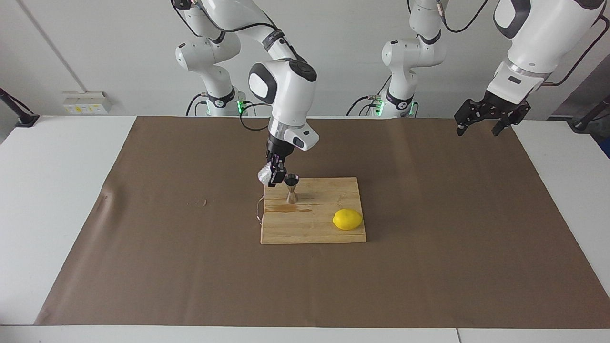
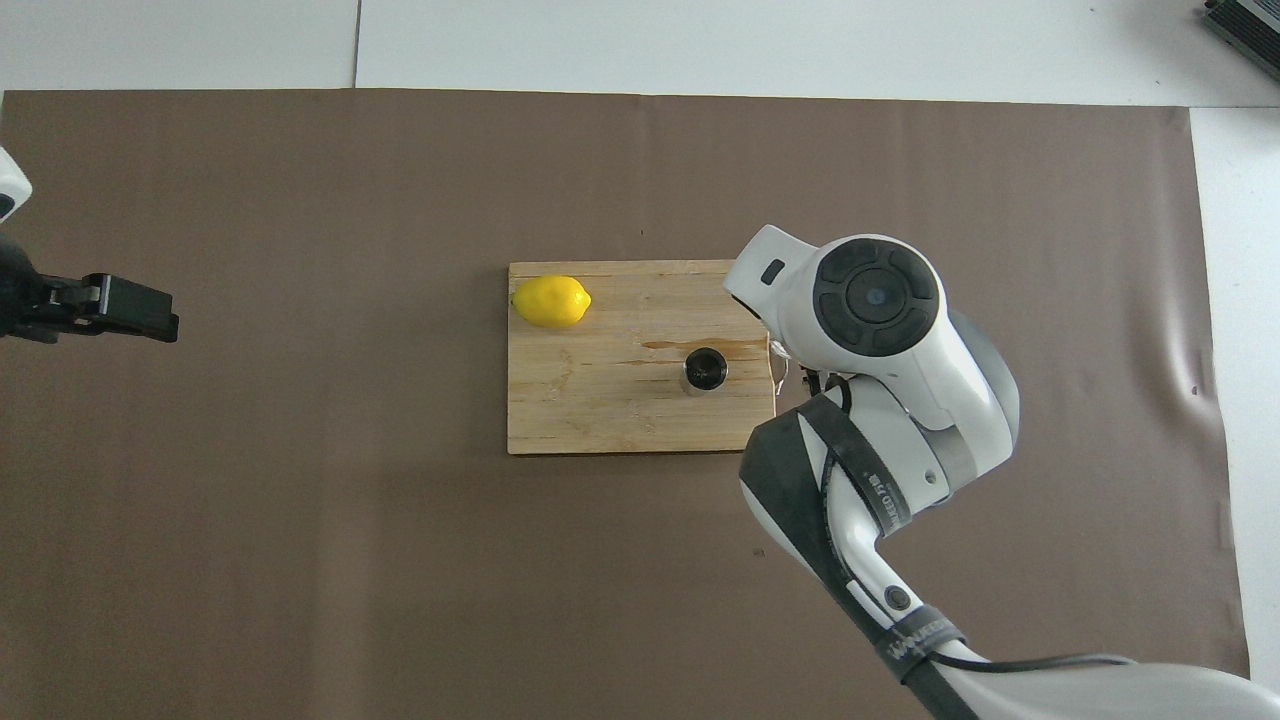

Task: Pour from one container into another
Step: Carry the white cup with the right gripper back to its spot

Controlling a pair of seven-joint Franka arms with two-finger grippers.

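Lettering on the right arm (image 2: 905,640) seems unreadable beside jigger (image 1: 291,188).

A bright yellow lemon (image 1: 347,219) lies on a pale wooden board (image 1: 324,233) streaked with a darker brown stain. The jigger (image 1: 291,188) is shiny steel grey, dark inside its cup. The glass cup (image 1: 263,176) is clear. A dull brown sheet (image 1: 429,267) covers the white table (image 1: 47,190). Both arms are white, with a black right gripper (image 1: 276,177) and left gripper (image 1: 481,125).
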